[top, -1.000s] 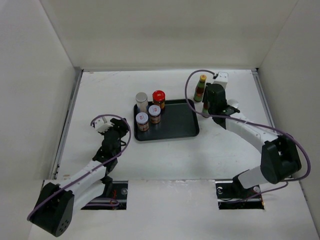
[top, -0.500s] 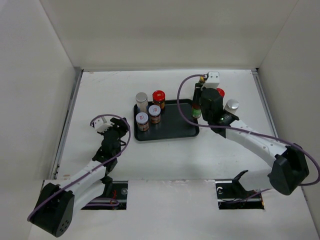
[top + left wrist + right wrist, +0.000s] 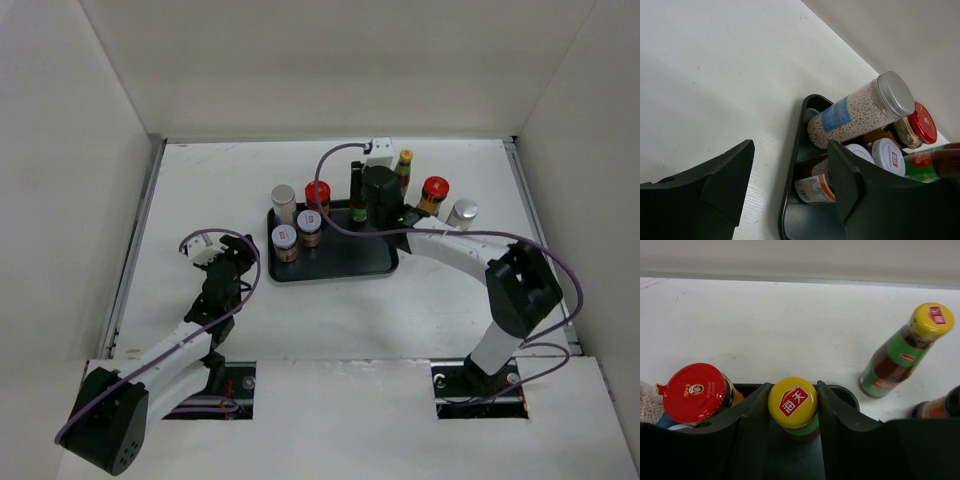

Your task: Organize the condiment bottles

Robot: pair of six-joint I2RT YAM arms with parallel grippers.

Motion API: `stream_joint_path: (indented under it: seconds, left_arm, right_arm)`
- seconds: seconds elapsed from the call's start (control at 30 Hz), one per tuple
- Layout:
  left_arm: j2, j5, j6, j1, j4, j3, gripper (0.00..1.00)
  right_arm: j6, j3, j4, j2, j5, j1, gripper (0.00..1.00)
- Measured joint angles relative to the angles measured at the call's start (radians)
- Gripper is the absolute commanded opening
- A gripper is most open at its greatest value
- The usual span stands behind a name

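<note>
Robot lab cell: white bench [image 3: 210,180] boxed by plain white panels [image 3: 330,70] at 9, 12, 3 o'clock; cabled left arm [image 3: 180,345], right arm [image 3: 470,255] bolted at 6.

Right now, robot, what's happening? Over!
Right gripper shut on bottle, at tray's back edge. Left gripper open, empty. Four jars on tray; nothing in the way.

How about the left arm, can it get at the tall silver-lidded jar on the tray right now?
Probably yes. The left pincer is open and empty, the tall jar stands at the far left corner of the tray, and only bare table lies between them.
</note>
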Motion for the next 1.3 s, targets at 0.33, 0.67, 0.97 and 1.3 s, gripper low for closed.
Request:
stream_joint_path:
  seconds: [0.33, 0.67, 0.97, 1.3]
  left_arm:
    - [0.0, 0.004, -0.004, 0.001, 0.0, 0.0, 0.6]
    - [0.006, 0.019, -0.008, 0.005, 0.0, 0.0, 0.6]
    - [0.021, 0.023, -0.012, 0.005, 0.003, 0.0, 0.6]
    - [0.021, 0.024, -0.014, 0.005, 0.004, 0.0, 0.61]
  right_arm:
    - [0.018, 0.097, 0.024, 0.131, -0.014, 0.042, 0.3]
    - [0.047, 0.101, 0.112, 0.151, -0.009, 0.066, 0.77]
    - [0.069, -0.024, 0.13, -0.026, -0.053, 0.035, 0.47]
    - [0.15, -0.032, 0.023, -0.156, -0.126, -0.328, 0.72]
